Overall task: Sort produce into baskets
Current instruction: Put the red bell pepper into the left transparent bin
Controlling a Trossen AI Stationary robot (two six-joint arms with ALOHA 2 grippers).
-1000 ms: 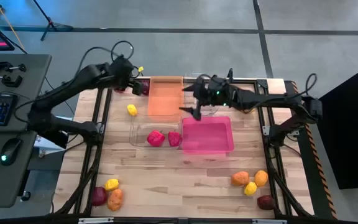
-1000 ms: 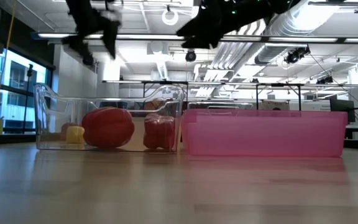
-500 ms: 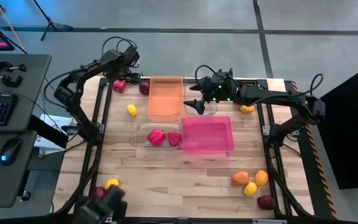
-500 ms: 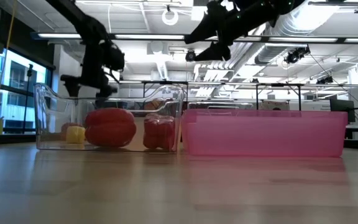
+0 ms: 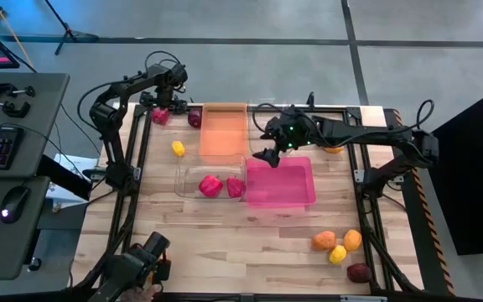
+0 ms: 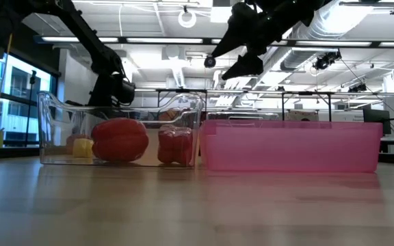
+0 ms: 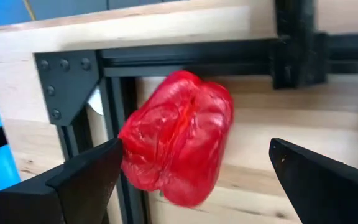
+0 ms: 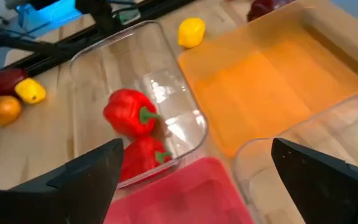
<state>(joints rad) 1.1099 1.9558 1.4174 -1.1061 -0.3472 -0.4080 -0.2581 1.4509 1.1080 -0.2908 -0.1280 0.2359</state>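
My left gripper (image 5: 163,105) is open at the table's far left corner. Its fingers stand on either side of a bright red pepper (image 7: 178,144) that lies on the table beside the black frame. I cannot tell whether one finger touches it. My right gripper (image 5: 268,155) is open and empty, in the air over the far edge of the pink bin (image 5: 280,198). A clear bin (image 5: 184,176) holds two red peppers (image 5: 210,184). The orange bin (image 5: 223,130) has nothing in it. A second clear bin (image 5: 277,134) lies under my right arm.
A yellow piece (image 5: 177,148) and a maroon piece (image 5: 194,119) lie at the far left. An orange piece (image 5: 334,148) lies at the far right. Oranges, a yellow and a maroon piece (image 5: 339,250) lie at the near right. A dark object (image 5: 137,267) covers the near left corner.
My left gripper has come down from high above the table to the red pepper at the far left corner, and its arm has folded back. My right gripper has shifted a little toward the pink bin. A dark object has come in over the near left corner's produce.
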